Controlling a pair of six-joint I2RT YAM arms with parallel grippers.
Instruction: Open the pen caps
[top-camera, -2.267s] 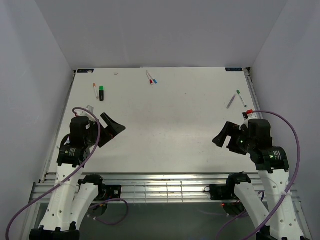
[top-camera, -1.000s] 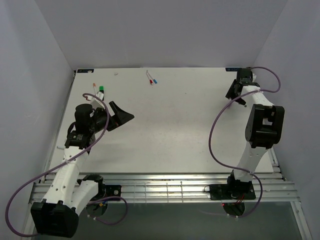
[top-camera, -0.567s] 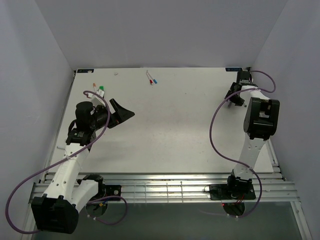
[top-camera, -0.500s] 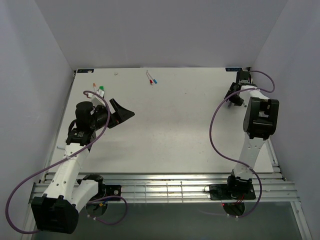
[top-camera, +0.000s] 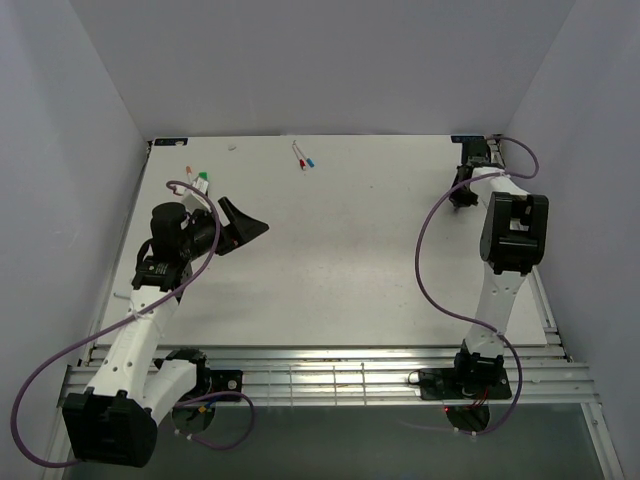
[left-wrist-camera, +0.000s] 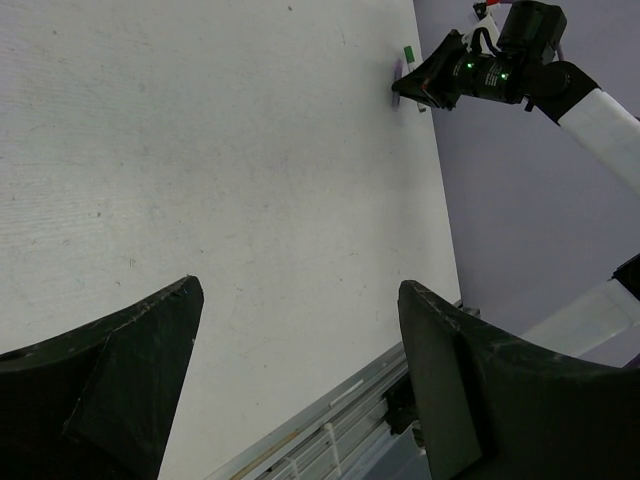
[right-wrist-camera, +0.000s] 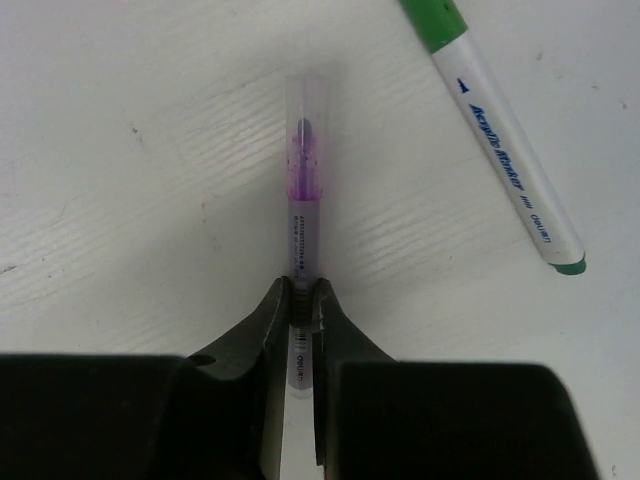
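Far right corner of the matte white table (right-wrist-camera: 120, 200): the right gripper (right-wrist-camera: 303, 300) pinches the slim, smooth barrel of a purple pen (right-wrist-camera: 301, 225) that lies flat. Its black tips are pressed onto the barrel well back from the clear cap (right-wrist-camera: 307, 110), a small tube with the purple tip showing through it. Near it but apart, a white pen (right-wrist-camera: 510, 170) with a green cap (right-wrist-camera: 435, 15) lies on a slant.

At the left, the left gripper (left-wrist-camera: 300, 300) hangs with its broad, wedge-shaped fingers (left-wrist-camera: 120, 370) spread wide. The table's middle lies open. Two thin pens (top-camera: 303, 160) rest near the far edge.
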